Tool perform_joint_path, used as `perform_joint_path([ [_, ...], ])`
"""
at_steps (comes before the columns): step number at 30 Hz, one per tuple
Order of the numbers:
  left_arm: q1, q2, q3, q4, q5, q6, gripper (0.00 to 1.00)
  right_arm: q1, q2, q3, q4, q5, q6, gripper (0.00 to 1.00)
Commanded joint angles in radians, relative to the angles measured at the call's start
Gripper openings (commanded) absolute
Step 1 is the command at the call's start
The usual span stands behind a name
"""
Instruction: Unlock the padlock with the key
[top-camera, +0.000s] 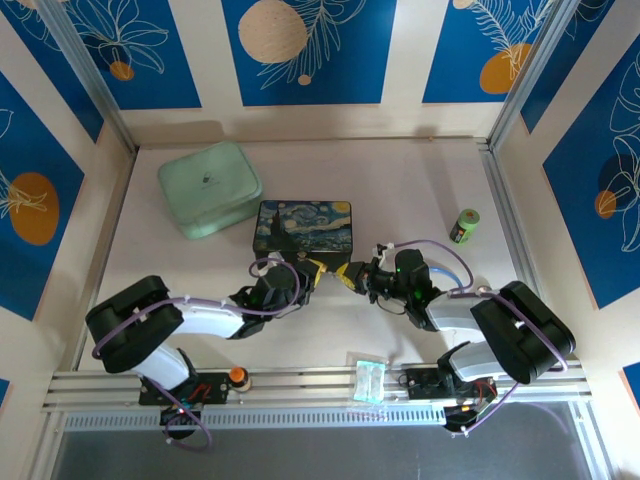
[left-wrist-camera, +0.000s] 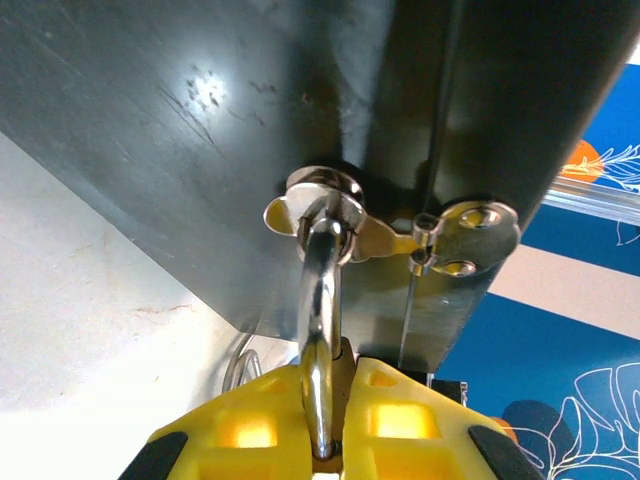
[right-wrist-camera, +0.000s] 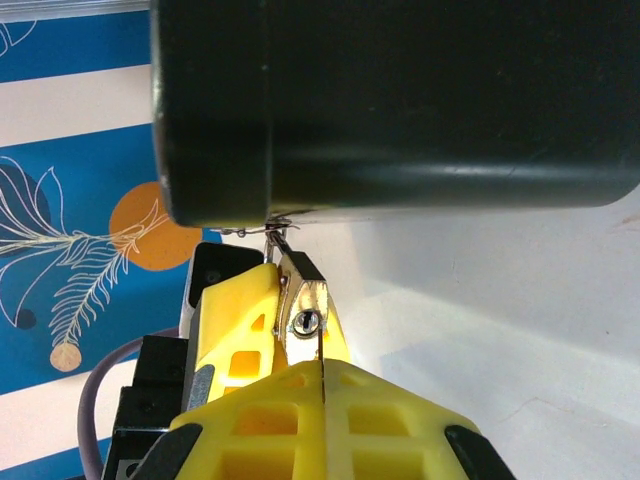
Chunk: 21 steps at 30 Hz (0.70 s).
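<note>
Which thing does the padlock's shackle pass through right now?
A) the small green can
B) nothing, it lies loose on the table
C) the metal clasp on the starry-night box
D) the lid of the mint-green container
C: in the left wrist view the padlock's silver shackle runs up through the metal clasp on the starry-night box, while the left gripper holds the padlock.

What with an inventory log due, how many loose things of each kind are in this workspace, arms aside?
Boxes: 2 (mint container, starry-night box)
Green cylinder: 1
Padlock: 1
Key: 1
Clear packet: 1
Total: 6
</note>
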<state>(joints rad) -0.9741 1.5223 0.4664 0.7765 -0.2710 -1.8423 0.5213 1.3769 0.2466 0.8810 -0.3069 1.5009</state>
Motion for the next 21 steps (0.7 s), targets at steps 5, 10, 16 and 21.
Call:
perform_joint_path([
  [5, -0.011, 0.002, 0.018, 0.084, -0.01, -0.001, 0.0, -0.006, -0.029, -0.03, 0.019, 0.035, -0.011, 0.0],
  [10, -0.011, 0.028, 0.027, 0.101, 0.008, -0.015, 0.0, -0.001, -0.025, -0.031, 0.05, 0.04, -0.012, 0.0],
  [16, -0.011, 0.038, 0.034, 0.114, 0.007, -0.011, 0.0, 0.008, -0.048, -0.022, -0.01, 0.06, -0.054, 0.0],
  [21, -0.011, 0.048, 0.036, 0.147, 0.006, -0.015, 0.0, 0.013, 0.004, -0.015, 0.032, 0.044, -0.04, 0.0],
])
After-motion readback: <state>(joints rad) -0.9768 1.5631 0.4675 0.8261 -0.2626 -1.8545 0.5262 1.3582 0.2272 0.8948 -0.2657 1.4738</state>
